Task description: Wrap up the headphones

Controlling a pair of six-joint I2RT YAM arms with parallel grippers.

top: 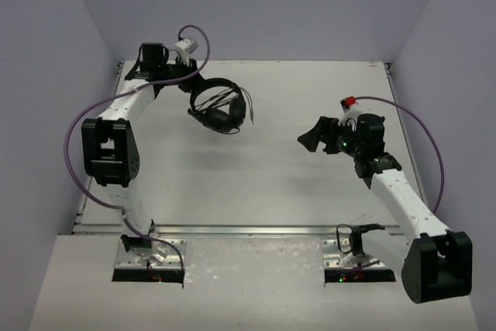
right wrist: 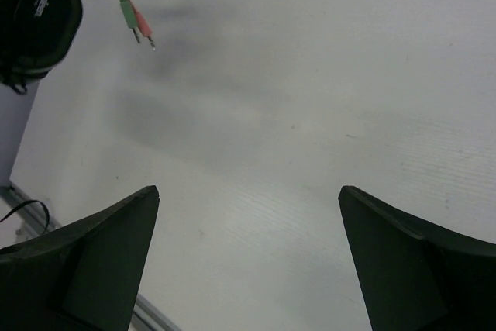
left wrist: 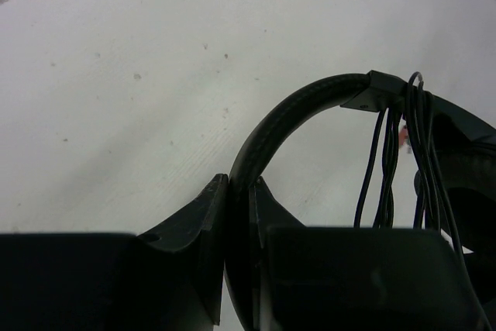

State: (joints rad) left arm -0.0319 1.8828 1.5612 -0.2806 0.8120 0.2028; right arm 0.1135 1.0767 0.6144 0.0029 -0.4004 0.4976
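The black headphones (top: 218, 106) are just left of the table's middle, in my left gripper (top: 191, 85). In the left wrist view the gripper (left wrist: 240, 190) is shut on the thin arched headband (left wrist: 294, 110). Several strands of the thin dark cable (left wrist: 387, 162) hang over the headband next to an earcup (left wrist: 465, 184). My right gripper (top: 311, 139) is open and empty over the table's right middle, well apart from the headphones. In the right wrist view, past the open gripper (right wrist: 248, 195), one earcup (right wrist: 39, 13) and the green and pink plugs (right wrist: 136, 22) hang at the top left.
Purple arm cables (top: 74, 137) loop beside the left arm and another (top: 430, 145) beside the right arm. The white table (top: 256, 184) has a metal front edge (top: 256, 230). Grey walls stand close on the left, right and back.
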